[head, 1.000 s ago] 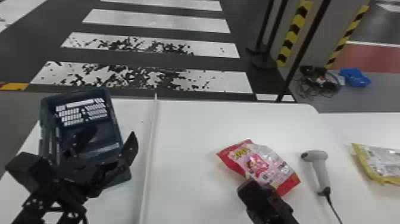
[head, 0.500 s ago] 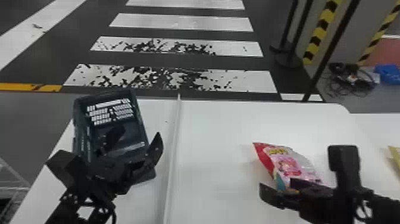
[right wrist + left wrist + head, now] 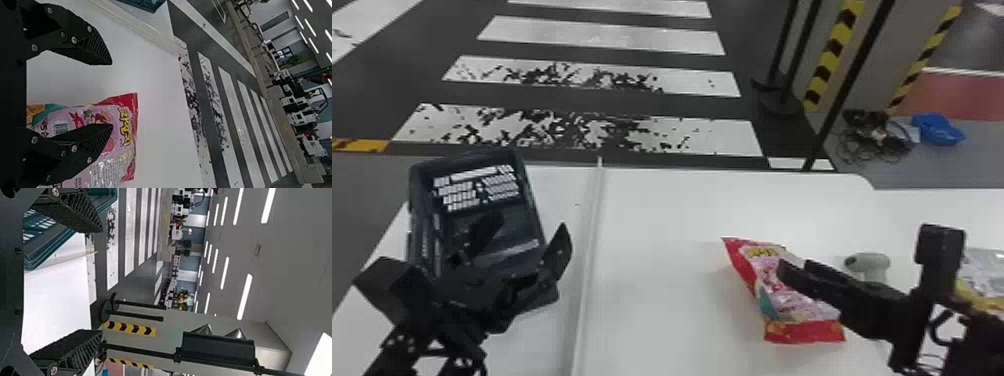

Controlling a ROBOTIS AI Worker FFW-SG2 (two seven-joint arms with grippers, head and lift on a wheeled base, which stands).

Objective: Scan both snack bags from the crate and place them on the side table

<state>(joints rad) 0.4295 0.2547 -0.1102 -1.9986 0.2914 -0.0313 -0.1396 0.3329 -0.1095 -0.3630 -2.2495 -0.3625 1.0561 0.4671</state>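
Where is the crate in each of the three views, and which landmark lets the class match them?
Head view: crate at left on the table.
Left wrist view: crate partly behind one finger of the left tool.
Right wrist view: a corner of the crate, cut by the picture's edge, across the strip from the pink bag.
Shared landmark: the zebra crossing.
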